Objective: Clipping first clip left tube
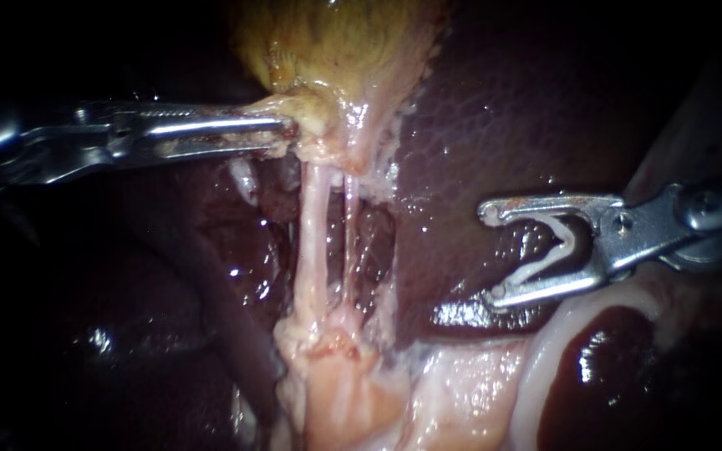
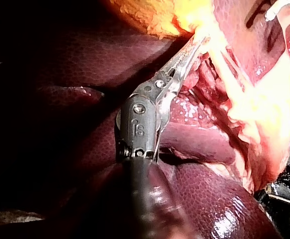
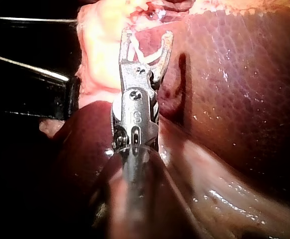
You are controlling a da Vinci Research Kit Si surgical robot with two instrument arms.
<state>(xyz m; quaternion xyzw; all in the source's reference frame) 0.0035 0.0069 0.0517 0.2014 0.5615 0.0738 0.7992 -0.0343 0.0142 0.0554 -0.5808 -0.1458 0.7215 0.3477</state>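
Two pale tubes run down from the yellowish gallbladder (image 1: 336, 42): the thicker left tube (image 1: 314, 242) and a thinner right tube (image 1: 350, 242). My left instrument (image 1: 288, 129) comes in level and is shut on the gallbladder's lower tissue (image 1: 319, 117) just above the tubes, holding them stretched. It grips the same tissue in its wrist view (image 2: 197, 42). My right instrument (image 1: 490, 252) lies to the right over the liver (image 1: 503, 108), well apart from both tubes. Its jaws stand wide apart with a white V-shaped clip (image 1: 557, 242) seated between them, also seen in the right wrist view (image 3: 147, 56).
Pale fatty tissue (image 1: 353, 392) lies below the tubes' base. A pale curved rim (image 1: 545, 351) borders a dark red glossy patch (image 1: 620, 367) under my right instrument. Dark liver (image 1: 169, 334) fills the left side.
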